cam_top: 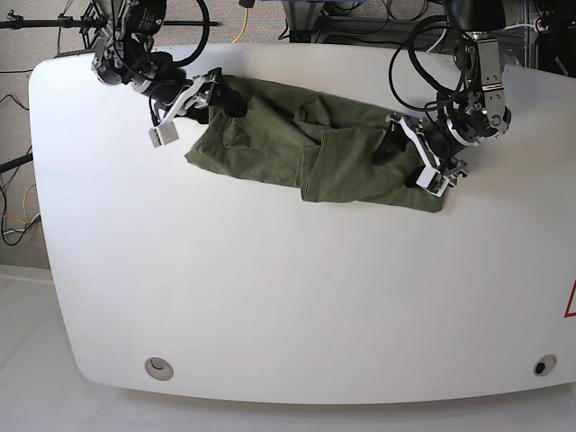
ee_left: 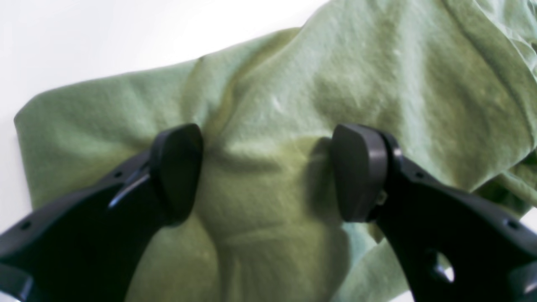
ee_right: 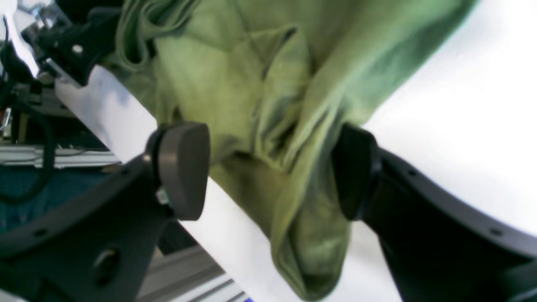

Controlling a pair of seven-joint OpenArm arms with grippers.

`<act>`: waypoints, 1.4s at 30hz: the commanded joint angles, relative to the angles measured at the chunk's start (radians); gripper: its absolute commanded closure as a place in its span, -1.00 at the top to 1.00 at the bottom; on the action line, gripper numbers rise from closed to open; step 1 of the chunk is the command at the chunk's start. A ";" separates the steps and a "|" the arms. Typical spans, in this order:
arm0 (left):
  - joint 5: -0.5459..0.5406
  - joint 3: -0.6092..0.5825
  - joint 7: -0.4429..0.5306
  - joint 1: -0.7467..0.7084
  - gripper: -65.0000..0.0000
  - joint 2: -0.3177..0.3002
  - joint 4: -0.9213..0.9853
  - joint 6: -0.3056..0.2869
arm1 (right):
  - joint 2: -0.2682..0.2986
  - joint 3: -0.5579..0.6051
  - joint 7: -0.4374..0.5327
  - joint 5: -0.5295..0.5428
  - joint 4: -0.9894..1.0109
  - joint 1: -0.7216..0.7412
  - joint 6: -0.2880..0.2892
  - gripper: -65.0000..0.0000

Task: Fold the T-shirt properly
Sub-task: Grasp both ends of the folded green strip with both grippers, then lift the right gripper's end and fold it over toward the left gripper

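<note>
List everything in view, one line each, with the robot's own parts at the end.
T-shirt: one, olive green, rumpled and stretched across the far part of the table between the two arms.
Table: one, white, rounded corners, fills most of the base view.
Round inserts: two, pale, near the table's front corners.
Cables: several, black and yellow, behind the table's far edge.
Left gripper: one, black, fingers spread open over the cloth.
Right gripper: one, black, fingers apart with a hanging fold of the T-shirt between them, at the table's edge.
</note>
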State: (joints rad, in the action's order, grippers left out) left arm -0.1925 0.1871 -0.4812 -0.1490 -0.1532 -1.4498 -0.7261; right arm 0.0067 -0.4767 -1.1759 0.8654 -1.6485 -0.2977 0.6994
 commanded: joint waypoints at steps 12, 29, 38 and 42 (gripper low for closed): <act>0.080 0.002 -0.107 -0.016 0.42 -0.009 0.011 0.028 | -0.009 -0.004 -0.005 -0.027 -0.014 0.045 -0.001 -0.83; 0.080 0.002 -0.107 -0.014 0.42 -0.004 0.011 0.028 | -0.012 -0.003 -0.005 -0.027 -0.109 0.085 -0.005 -1.00; 0.080 -0.002 -0.110 0.006 0.42 0.027 0.011 0.028 | -0.009 0.089 -0.005 -0.027 -0.279 0.091 -0.008 -1.00; 0.080 -0.005 -0.112 0.012 0.42 0.028 0.010 0.028 | -0.012 0.140 -0.005 -0.027 -0.284 0.091 -0.008 -1.00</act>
State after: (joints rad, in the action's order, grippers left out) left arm -0.1741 0.1860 -0.4999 -0.1287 -0.1226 -1.4502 -0.7101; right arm -0.0101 -0.3531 -1.1973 0.8188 -1.9148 -0.2108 0.6876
